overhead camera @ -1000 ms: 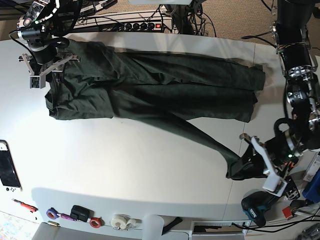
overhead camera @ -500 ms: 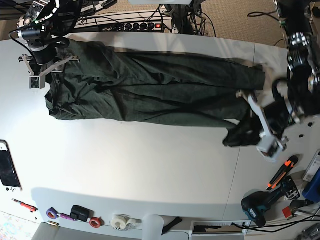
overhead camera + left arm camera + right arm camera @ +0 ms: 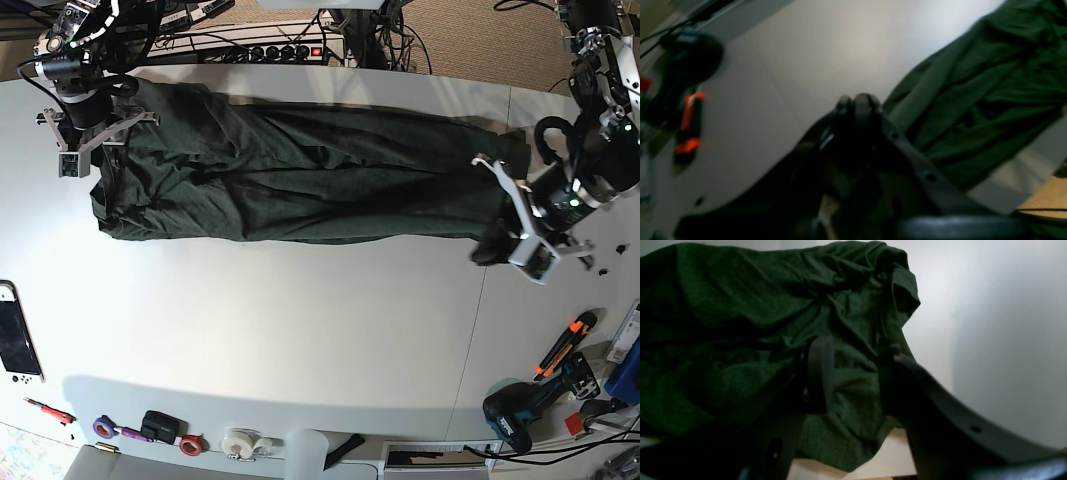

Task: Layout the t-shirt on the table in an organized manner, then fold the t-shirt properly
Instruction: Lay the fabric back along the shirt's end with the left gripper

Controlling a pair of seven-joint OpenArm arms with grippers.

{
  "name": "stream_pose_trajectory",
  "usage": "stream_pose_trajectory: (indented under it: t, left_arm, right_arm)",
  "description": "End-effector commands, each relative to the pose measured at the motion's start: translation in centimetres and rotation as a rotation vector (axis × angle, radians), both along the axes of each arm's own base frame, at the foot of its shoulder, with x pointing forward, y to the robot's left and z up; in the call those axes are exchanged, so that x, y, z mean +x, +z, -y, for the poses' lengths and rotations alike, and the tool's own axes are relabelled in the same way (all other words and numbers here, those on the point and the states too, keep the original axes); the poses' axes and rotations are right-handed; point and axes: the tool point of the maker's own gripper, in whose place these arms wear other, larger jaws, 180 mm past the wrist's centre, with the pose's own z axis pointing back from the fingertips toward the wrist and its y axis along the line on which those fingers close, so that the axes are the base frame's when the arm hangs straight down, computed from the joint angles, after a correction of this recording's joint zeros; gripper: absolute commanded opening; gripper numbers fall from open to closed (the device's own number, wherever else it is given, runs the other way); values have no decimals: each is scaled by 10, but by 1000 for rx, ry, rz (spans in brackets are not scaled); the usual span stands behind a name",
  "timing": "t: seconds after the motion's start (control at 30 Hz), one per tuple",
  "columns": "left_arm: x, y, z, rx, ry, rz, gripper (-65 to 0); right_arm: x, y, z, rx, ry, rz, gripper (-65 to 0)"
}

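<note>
The dark olive t-shirt (image 3: pixel 300 175) lies as a long wrinkled band across the far half of the white table (image 3: pixel 300 330). My left gripper (image 3: pixel 500 232) hovers at the band's right end, shut on a bunched corner of the t-shirt. In the left wrist view its fingertips (image 3: pixel 857 103) are pressed together, with t-shirt (image 3: pixel 977 100) folds spreading to the right. My right gripper (image 3: pixel 95 140) stands open over the t-shirt's left end. Its two fingers (image 3: pixel 820 373) are apart, with crumpled t-shirt (image 3: pixel 750 316) fabric behind and beneath them.
A smartphone lies at the table's left edge. Tape rolls (image 3: pixel 240 440) and small items line the near edge. A drill (image 3: pixel 510 420) and an orange-handled tool (image 3: pixel 565 345) lie at the right, past the table's thin seam (image 3: pixel 478 330). A power strip (image 3: pixel 270 50) sits behind.
My left gripper carried the t-shirt's corner from the near right of the table up toward the far side, pulling the diagonal flap back into the band. The right arm stayed put.
</note>
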Motion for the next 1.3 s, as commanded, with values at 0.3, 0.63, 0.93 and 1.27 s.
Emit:
stream_pose_trajectory:
  t: [0.3,0.63,0.93,1.27]
  left_arm:
    - [-14,-8,-33,21,98,-20,-650]
    - [-8,-7,-48,88,160,34,-311]
    - [-4,-90,-99,17,319,-208,-311]
    - [-22,-127,-96,-526,232,-438,-311]
  right_arm:
    - [4,9,1,-15,7,33,-429]
    - [2,7,1,-14,4,18,-429]
    - [-8,4,22,-139,-43,-48,-429]
    - [-3,10,25,-155,-33,-22,-429]
